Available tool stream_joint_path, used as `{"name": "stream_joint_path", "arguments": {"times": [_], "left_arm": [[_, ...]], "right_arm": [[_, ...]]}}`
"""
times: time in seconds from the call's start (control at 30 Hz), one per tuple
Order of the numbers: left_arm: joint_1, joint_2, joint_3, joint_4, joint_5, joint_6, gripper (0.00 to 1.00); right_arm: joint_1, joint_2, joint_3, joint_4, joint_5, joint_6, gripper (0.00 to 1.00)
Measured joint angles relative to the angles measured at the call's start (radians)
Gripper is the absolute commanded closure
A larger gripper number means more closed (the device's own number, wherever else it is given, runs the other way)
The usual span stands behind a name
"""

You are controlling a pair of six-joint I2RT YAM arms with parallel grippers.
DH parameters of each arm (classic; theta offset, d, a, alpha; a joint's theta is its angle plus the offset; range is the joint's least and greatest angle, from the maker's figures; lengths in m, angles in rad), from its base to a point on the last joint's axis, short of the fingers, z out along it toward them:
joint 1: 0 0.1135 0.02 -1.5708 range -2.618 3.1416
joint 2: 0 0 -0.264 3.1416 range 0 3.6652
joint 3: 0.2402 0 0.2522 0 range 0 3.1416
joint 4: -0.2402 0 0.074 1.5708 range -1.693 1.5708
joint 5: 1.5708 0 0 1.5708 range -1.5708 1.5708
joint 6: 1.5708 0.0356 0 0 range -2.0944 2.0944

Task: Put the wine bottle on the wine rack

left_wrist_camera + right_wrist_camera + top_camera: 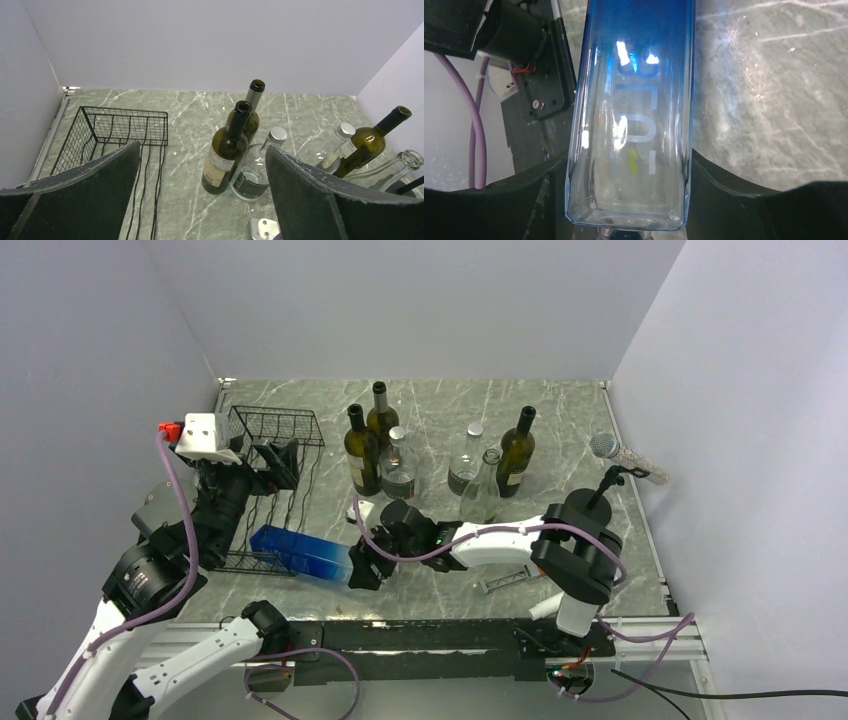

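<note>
Clamped in the right gripper (362, 565), the wine bottle (634, 100) fills the wrist view — square-sided glass, clear at the held end and shading to deep blue farther out, with pale lettering along one face. It lies on its side at the near left of the desk (570, 420), its blue end over the near end of the wine rack (277, 426), a black wire frame; whether it rests on the wires cannot be told. The left gripper (280, 465) hangs above the rack, fingers wide apart. Behind, dark and clear bottles (363, 455) stand upright on grey-green marble veined with white — pale, plain walls (400, 300) close it in on three sides.
</note>
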Motion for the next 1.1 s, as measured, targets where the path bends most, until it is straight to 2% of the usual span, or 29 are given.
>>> {"name": "stream_joint_path", "arguments": {"times": [0.27, 0.47, 0.93, 1.1], "left_arm": [[0.000, -0.013, 0.003, -0.037, 0.005, -0.002, 0.01], [0.000, -0.025, 0.063, -0.078, 0.002, -0.002, 0.01], [0.000, -0.040, 0.108, -0.101, -0.010, -0.001, 0.01], [0.000, -0.036, 0.108, -0.109, -0.010, 0.000, 0.01]], "right_arm": [[0.015, 0.113, 0.058, 0.090, 0.007, 0.042, 1.00], [0.029, 0.158, 0.103, 0.102, 0.018, 0.053, 1.00], [0.038, 0.170, 0.104, 0.163, 0.029, 0.080, 1.00], [0.043, 0.209, 0.154, 0.158, 0.027, 0.095, 1.00]]}}
